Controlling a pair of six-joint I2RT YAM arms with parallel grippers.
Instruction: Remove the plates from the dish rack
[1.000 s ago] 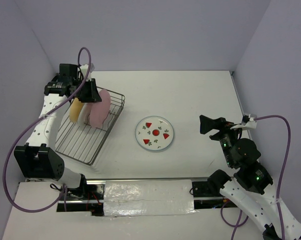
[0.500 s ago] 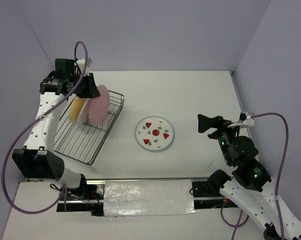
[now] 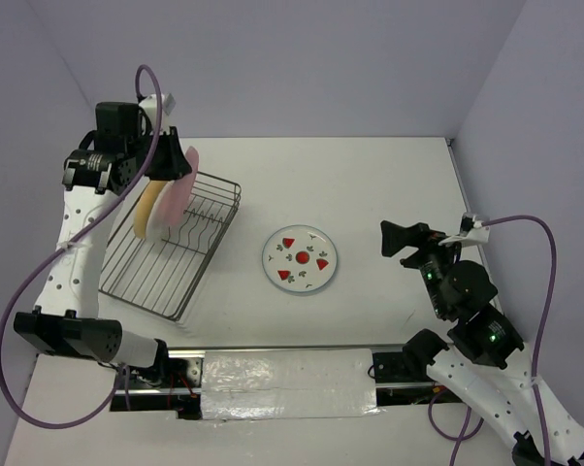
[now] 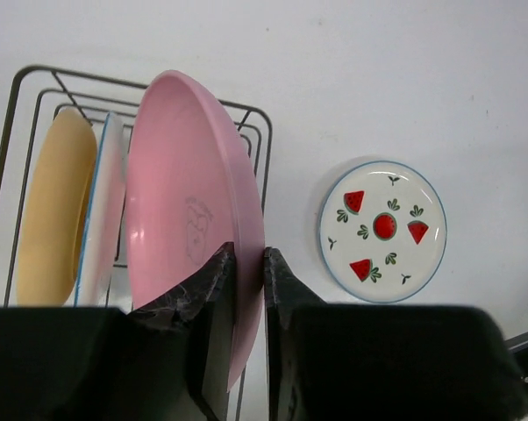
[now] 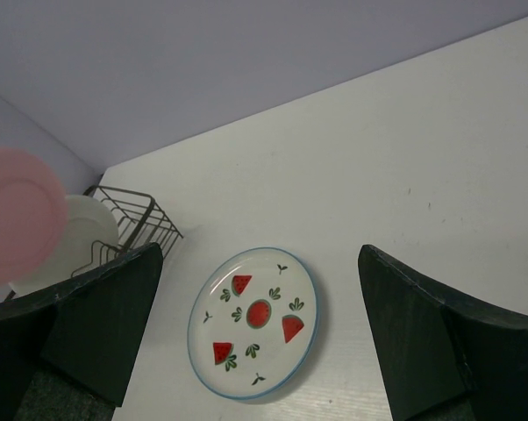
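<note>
Lavender walls (image 3: 302, 68) closed in a white table (image 3: 389, 184). The left gripper (image 4: 248, 259) pinched the pink plate (image 4: 189, 219) by its rim over the dish rack (image 3: 166, 282). That thin grip could slip, or the plate might clip the white plate (image 4: 106, 210) and tan-yellow plate (image 4: 58, 202) racked beside it. The right gripper (image 5: 257, 254) gaped empty near the fruit-marked plate (image 3: 300, 258), which lay flat on the table.

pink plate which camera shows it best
Left wrist: the pink plate looms large in the frame, rim pinched by the left gripper. Top external shows it small, nearly edge-on. Right wrist shows only a blurred disc.
</note>
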